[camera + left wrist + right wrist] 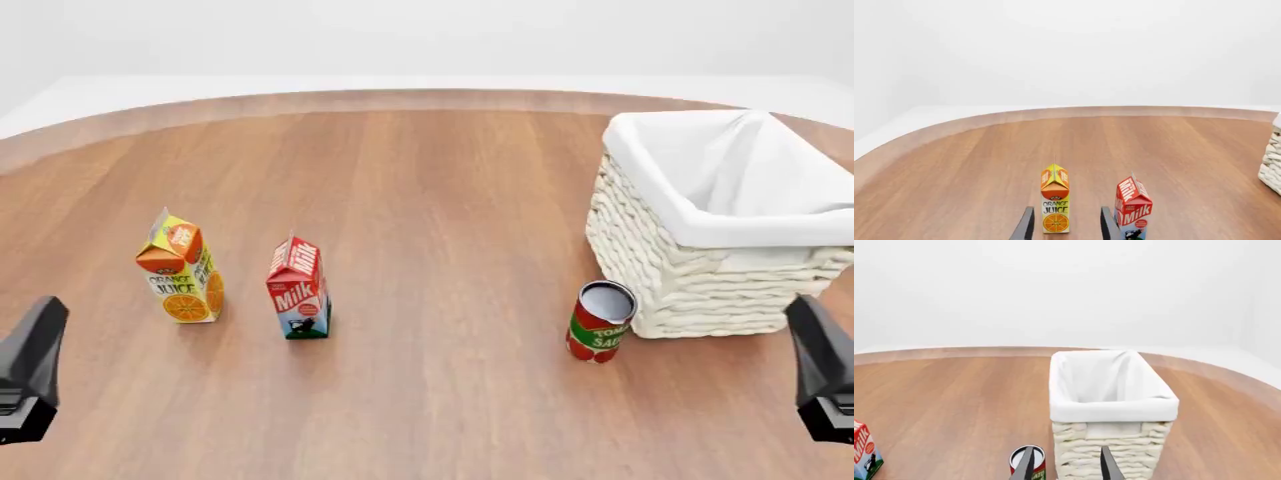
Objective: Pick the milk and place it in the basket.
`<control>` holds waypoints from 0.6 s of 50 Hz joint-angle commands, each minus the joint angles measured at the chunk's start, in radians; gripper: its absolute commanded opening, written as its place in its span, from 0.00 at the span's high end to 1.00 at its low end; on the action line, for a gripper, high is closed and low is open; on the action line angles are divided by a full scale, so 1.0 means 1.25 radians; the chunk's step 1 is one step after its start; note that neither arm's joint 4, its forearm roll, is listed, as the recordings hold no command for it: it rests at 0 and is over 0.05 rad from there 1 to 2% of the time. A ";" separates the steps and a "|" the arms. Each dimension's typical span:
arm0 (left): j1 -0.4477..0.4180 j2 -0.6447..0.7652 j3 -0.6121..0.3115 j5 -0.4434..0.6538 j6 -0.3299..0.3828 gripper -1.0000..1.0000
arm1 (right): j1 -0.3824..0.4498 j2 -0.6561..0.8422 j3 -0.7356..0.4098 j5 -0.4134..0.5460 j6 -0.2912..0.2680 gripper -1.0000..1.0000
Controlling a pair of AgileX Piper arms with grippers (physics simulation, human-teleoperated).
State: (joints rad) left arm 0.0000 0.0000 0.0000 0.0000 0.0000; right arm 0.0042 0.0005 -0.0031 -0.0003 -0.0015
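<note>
On the left half of the wooden table, the milk stands upright and untouched, just beside the orange juice carton and well apart from the basket on the far right, so by my reading the task has not begun: approach, grasp, carry and release are all left. The basket holds only its white lining, and a tomato can stands close against its near corner. The left gripper has its jaws apart and lines up with the juice, the milk just off to one side; the right gripper is likewise spread, facing the basket and can. Only the fingertips show in the wrist views, and the front view cuts both arms to dark stubs at the lower corners.
</note>
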 commanded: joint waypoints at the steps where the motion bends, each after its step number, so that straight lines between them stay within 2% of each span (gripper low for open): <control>1: 0.000 0.000 0.000 0.000 0.000 0.00 | 0.009 0.001 -0.003 0.000 -0.008 0.00; 17: 0.000 0.000 0.000 0.000 0.000 0.00 | 0.012 0.000 -0.005 0.011 -0.016 0.00; 19: 0.000 0.000 0.000 0.000 0.000 0.00 | 0.003 0.010 -0.015 0.031 -0.002 0.00; 22: 0.000 0.000 0.000 0.000 0.000 0.00 | -0.008 0.092 -0.034 0.011 0.026 0.00; 24: 0.000 0.000 0.000 0.000 0.000 0.00 | -0.008 0.117 -0.051 0.018 0.028 0.00; 26: 0.000 0.000 0.000 0.000 0.000 0.00 | 0.004 0.108 -0.076 0.051 0.028 0.00; 30: 0.000 0.000 0.000 0.000 0.000 0.00 | 0.021 0.133 -0.126 0.092 0.056 0.00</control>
State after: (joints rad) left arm 0.0000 0.0000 0.0000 0.0000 0.0000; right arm 0.0119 0.0926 -0.0696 0.0460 0.0260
